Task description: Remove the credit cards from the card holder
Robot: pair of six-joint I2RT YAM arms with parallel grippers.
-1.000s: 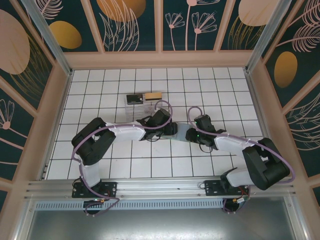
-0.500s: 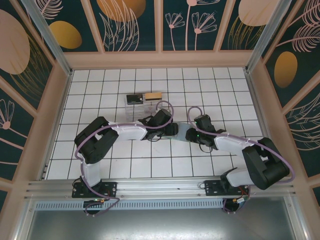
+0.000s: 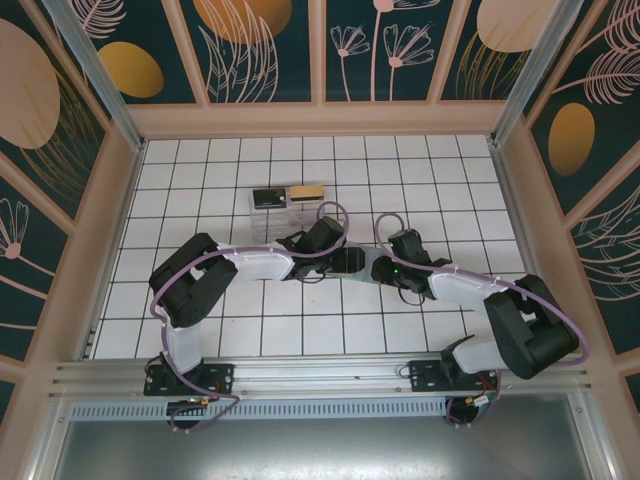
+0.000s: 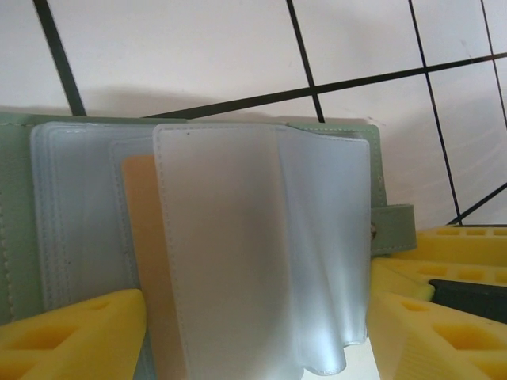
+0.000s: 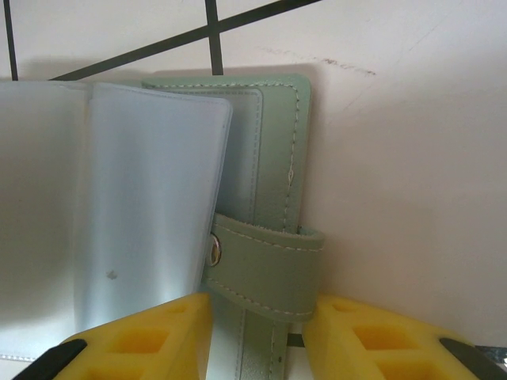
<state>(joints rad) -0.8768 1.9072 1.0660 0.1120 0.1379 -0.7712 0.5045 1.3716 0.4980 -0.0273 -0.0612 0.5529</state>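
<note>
Your holder (image 5: 277,142) lies open on the tiles (image 3: 200,300) between both arms. Its clear sleeves (image 4: 238,237) stand up, with one tan card (image 4: 141,253) inside. The left gripper (image 4: 257,317) is spread wide around the sleeves. The right gripper (image 5: 257,321) is part open around the strap (image 5: 265,273). A box (image 3: 270,215) sits behind.

We see the card holder (image 5: 277,158) lying open on the white tiled desk (image 4: 198,55). It is grey-green, its frosted sleeves (image 4: 238,237) fanned upward and its snap strap (image 5: 265,269) folded over one edge. One tan-gold credit card (image 4: 142,261) sits inside a sleeve.
</note>
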